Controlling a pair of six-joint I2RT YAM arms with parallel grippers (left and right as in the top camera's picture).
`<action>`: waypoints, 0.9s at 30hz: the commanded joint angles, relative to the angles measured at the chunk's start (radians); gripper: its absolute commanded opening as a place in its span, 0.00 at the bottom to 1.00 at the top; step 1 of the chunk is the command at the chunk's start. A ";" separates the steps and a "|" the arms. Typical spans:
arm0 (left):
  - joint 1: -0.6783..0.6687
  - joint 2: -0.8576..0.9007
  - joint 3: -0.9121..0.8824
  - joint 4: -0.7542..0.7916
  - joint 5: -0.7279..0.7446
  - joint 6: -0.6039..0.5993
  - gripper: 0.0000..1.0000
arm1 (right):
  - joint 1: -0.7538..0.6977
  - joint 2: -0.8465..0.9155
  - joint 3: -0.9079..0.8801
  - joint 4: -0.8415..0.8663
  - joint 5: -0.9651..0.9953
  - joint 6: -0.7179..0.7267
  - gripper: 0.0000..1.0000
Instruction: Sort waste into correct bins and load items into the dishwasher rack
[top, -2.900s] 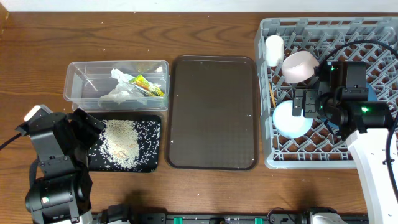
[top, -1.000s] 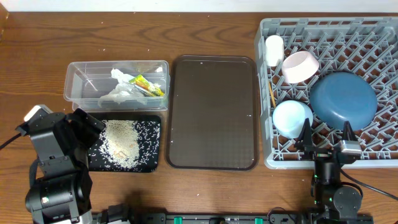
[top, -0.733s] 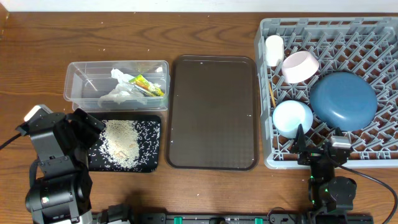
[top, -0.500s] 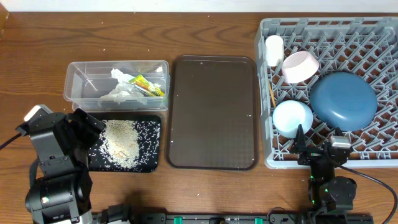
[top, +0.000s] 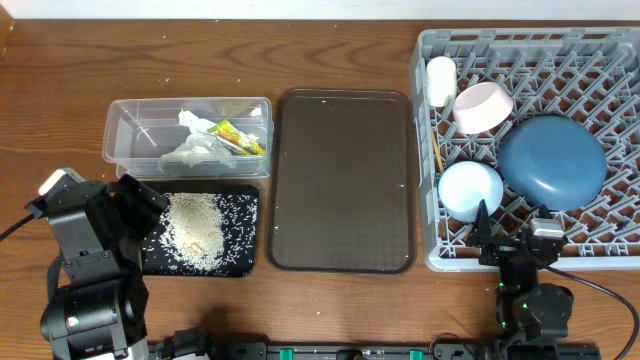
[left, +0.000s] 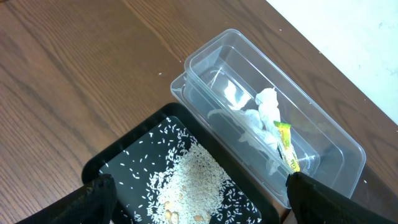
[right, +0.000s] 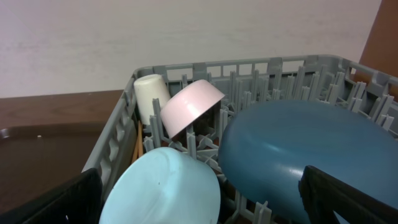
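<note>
Status: dishwasher rack (top: 426, 215) at 3 o'clock held dark blue bowl (top: 552, 162), light blue bowl (top: 470, 190), pink bowl (top: 483, 107), white cup (top: 440, 80), and chopsticks (top: 436, 150) by its 9 o'clock wall; napkin (top: 190, 148) and wrapper (top: 238, 138) lay in clear tub (top: 125, 125) at 10 o'clock; rice (top: 195, 228) lay on black tray (top: 247, 205) at 8 o'clock; left gripper (left: 199, 190) and right gripper (right: 199, 199) were both released and empty.

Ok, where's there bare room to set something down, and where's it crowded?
Free: the brown serving tray between the clear tub and dishwasher rack, the table left of the tub, and the rack's far right corner. Crowded: the rack's left and middle, the tub, the rice-covered black tray.
</note>
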 joint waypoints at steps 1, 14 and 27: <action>0.005 -0.001 0.014 -0.001 -0.008 0.005 0.90 | -0.010 -0.002 -0.001 -0.004 0.002 -0.012 0.99; 0.005 -0.001 0.014 -0.001 -0.008 0.005 0.90 | -0.010 -0.002 -0.001 -0.004 0.002 -0.012 0.99; 0.005 -0.001 0.014 -0.011 -0.008 0.005 0.90 | -0.010 -0.002 -0.001 -0.004 0.002 -0.012 0.99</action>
